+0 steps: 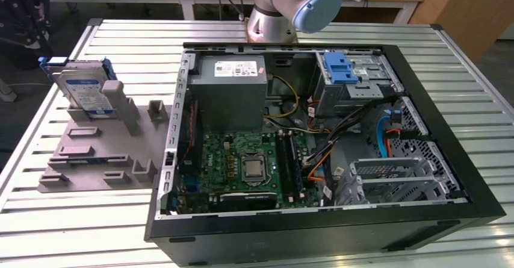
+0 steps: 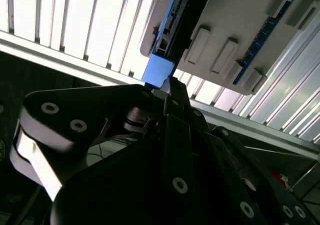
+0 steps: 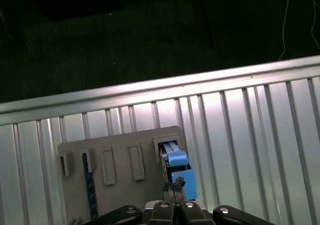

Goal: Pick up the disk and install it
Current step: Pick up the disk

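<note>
Work surface: a slatted silver metal table (image 1: pixel 96 232) carrying an open black tower computer case (image 1: pixel 321 238), laid on its side. Inside the case, by the exterior view, a grey metal box with a white sticker (image 1: pixel 229 93) sits at 11 o'clock. A green circuit board (image 1: pixel 241 165) sits at 7 o'clock, and a narrow blue plastic latch (image 1: pixel 341 69) at 1 o'clock.

A flat grey plastic holding stand (image 1: pixel 88 159) with raised slots lies on the table at 9 o'clock of the case, just beside it.

The disk (image 1: pixel 84 90), a silver-grey rectangular drive with a blue-and-white label and a blue frame, stands upright on edge in the stand's far slot. That is at 10 o'clock of the case, outside it and not yet installed.

The silver-and-blue robot arm (image 1: pixel 281 9) rises from the table at 12 o'clock.

In both wrist views the black gripper (image 3: pixel 175 186) (image 2: pixel 170 87) hangs above the stand (image 3: pixel 115 155) (image 2: pixel 240 30). It is in line with the disk's blue edge (image 3: pixel 177 165) (image 2: pixel 159 70). Its fingertips appear drawn together with nothing between them.
</note>
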Controlling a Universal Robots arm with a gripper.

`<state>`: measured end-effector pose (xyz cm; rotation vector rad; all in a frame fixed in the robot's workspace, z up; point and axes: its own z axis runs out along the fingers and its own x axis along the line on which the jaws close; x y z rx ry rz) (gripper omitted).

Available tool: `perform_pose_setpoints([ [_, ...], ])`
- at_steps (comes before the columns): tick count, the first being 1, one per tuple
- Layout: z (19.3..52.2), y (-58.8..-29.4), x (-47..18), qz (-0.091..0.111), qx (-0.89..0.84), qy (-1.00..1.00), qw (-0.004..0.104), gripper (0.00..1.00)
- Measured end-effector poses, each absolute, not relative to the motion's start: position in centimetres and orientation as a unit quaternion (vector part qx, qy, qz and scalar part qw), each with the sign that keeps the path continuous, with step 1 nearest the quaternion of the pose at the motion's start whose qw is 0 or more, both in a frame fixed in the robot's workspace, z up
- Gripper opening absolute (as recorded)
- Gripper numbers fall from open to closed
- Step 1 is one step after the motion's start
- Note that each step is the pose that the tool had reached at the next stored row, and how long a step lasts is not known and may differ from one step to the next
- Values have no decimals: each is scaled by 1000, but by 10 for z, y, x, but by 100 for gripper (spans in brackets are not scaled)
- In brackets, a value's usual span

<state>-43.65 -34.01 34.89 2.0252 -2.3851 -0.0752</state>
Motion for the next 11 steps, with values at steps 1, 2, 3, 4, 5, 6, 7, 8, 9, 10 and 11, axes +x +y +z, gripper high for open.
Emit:
perform_pose_setpoints([
  [1,349,-339,-436,-24,649,-761,6,11],
  [2,349,-338,-436,-24,650,-760,6,11],
  [3,349,-338,-436,-24,651,-758,6,11],
  [4,348,-337,-436,-24,652,-757,6,11],
  [5,348,-336,-436,-24,654,-756,6,11],
  [6,348,-336,-436,-24,655,-755,6,17],
  [7,348,-335,-436,-24,656,-754,6,23],
  [8,347,-335,-436,-24,658,-753,6,23],
  [9,347,-334,-436,-24,660,-751,6,29],
  [10,346,-334,-436,-23,663,-748,6,35],
  [11,346,-334,-436,-23,667,-745,7,35],
])
